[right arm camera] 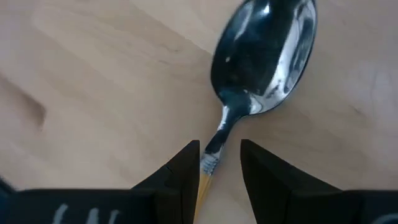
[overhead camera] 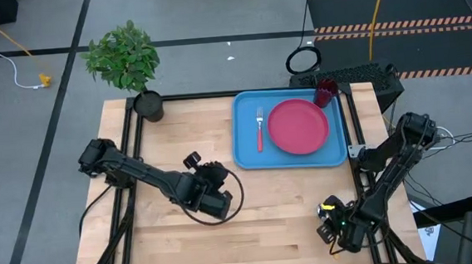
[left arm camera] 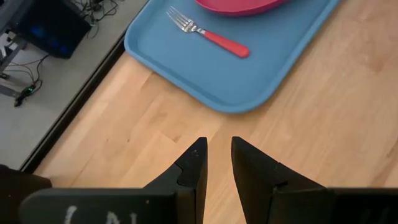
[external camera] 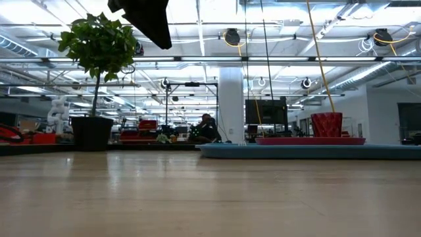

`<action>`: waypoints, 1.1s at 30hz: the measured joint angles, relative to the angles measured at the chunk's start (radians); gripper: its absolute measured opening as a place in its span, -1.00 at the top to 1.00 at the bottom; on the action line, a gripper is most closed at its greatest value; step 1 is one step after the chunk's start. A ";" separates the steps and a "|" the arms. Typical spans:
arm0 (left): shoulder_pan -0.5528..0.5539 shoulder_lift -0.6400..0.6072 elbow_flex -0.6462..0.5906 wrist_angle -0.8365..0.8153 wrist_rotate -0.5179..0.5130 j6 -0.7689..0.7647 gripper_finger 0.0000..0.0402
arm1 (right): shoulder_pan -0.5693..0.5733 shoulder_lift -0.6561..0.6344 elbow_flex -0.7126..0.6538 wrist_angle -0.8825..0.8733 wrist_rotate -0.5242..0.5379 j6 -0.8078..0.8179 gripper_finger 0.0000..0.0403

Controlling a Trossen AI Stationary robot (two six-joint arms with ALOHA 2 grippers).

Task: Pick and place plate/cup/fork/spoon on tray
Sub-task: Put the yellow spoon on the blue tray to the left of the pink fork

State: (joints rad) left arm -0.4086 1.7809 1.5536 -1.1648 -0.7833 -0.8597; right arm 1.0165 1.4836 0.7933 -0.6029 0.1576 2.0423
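The light-blue tray lies at the table's far right. On it are the pink-red plate, the red-handled fork left of the plate, and the maroon cup at its far right corner. My left gripper hovers over bare wood near the table's middle, short of the tray's near left corner, its fingers a little apart with nothing between them. My right gripper is near the table's front right corner, part open over the spoon. My right gripper is over the top of the spoon's orange handle, just behind the metal neck, not yet holding it. The fingers point steeply down. The silver bowl sticks out past the fingertips on the wood.
A potted plant in a black pot stands at the table's far left corner. Bare wood lies between the two arms and in front of the tray. A black metal frame runs along the table's edges. A person sits far off in the room.
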 joint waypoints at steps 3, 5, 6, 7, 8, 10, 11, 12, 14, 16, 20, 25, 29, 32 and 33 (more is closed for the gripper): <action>-0.007 0.000 0.000 0.000 0.000 0.000 0.62 | -0.013 0.018 0.000 0.000 -0.006 0.007 0.47; -0.010 0.000 0.000 0.000 0.000 0.003 0.62 | -0.023 0.026 0.000 0.000 -0.006 0.007 0.47; -0.010 0.000 0.000 0.000 0.000 0.005 0.62 | -0.029 0.030 0.001 0.001 -0.006 0.006 0.47; -0.010 0.000 0.000 0.001 0.000 0.008 0.62 | -0.035 0.034 0.002 0.001 -0.008 0.006 0.47; -0.010 0.000 0.000 0.001 0.000 0.009 0.62 | -0.041 0.038 0.003 -0.002 -0.010 0.006 0.47; -0.009 0.000 0.000 0.001 0.000 0.009 0.62 | -0.055 0.048 0.004 -0.005 -0.014 0.007 0.47; -0.009 0.000 0.000 0.001 0.000 0.010 0.62 | -0.061 0.050 0.004 -0.007 -0.017 0.005 0.47; -0.009 0.000 0.000 0.001 0.000 0.013 0.62 | -0.067 0.052 0.004 -0.011 -0.020 -0.001 0.48; -0.009 0.000 0.000 0.002 0.000 0.021 0.62 | -0.080 0.054 0.004 -0.014 -0.026 -0.009 0.51; -0.009 0.000 0.000 0.002 0.000 0.028 0.62 | -0.093 0.054 0.004 -0.016 -0.030 -0.020 0.55; -0.008 0.000 0.000 0.002 0.000 0.041 0.62 | -0.119 0.055 0.002 -0.020 -0.034 -0.041 0.64; -0.004 0.000 0.000 0.002 0.000 0.042 0.62 | -0.143 0.056 0.002 -0.045 -0.020 -0.028 0.78; -0.004 0.000 0.000 0.002 0.000 0.043 0.62 | -0.167 0.057 0.001 -0.069 -0.003 -0.036 0.88; -0.004 0.000 0.001 0.002 0.000 0.054 0.62 | -0.181 0.057 0.000 -0.063 0.043 -0.075 0.93; -0.004 0.000 0.001 0.002 0.000 0.056 0.62 | -0.183 0.057 -0.001 -0.057 0.067 -0.083 0.94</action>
State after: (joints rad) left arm -0.4129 1.7809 1.5543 -1.1625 -0.7837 -0.8035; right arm 0.8332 1.5402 0.7925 -0.6604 0.2249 1.9592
